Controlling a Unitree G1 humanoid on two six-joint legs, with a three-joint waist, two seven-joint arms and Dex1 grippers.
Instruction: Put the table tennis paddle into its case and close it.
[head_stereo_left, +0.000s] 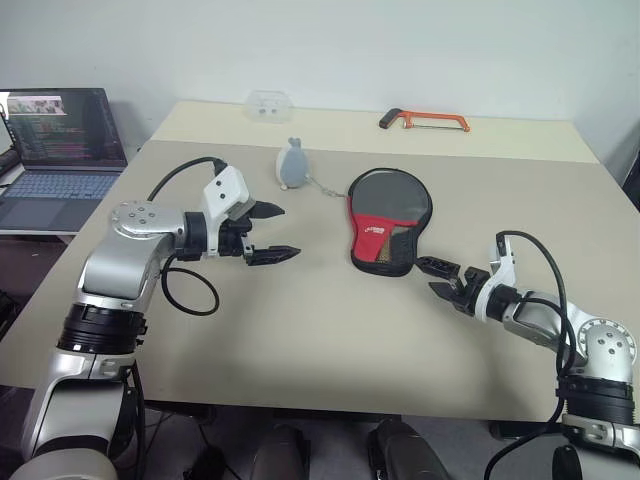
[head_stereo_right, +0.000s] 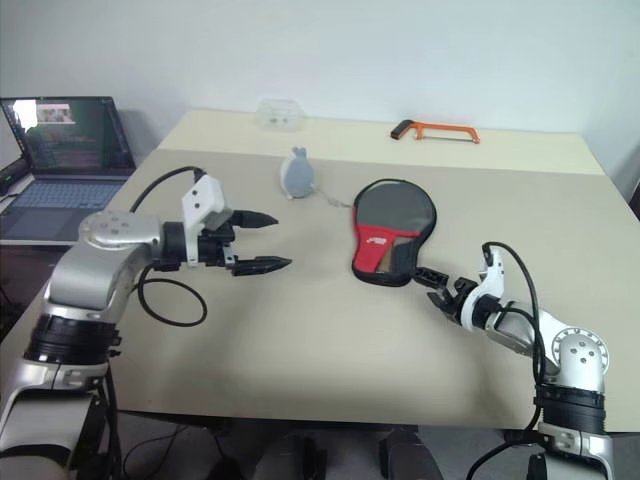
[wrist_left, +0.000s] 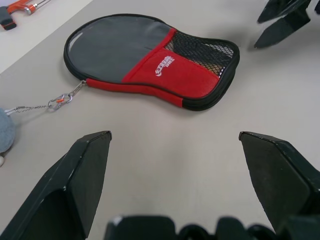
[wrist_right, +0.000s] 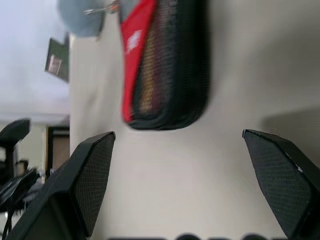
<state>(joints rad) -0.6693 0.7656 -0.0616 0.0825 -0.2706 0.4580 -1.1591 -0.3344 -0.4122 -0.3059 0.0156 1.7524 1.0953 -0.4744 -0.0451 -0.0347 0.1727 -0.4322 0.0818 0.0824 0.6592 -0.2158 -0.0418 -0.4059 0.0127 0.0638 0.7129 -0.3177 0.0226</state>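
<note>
Case lies flat at centre frame on the table, zipped along the rim we can see; paddle not visible to us. Left gripper at centre left, fingers spread wide, empty. Right gripper lower right, just beside the case's narrow end, fingers wide apart, empty.

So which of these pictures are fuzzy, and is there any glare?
Right wrist view: the case is smeared and soft, the charm a grey blur. Left wrist view: the case's lettering and mesh read crisp, the left gripper slightly soft. Left eye view: the laptop screen glows; soft shadows under both arms.
</note>
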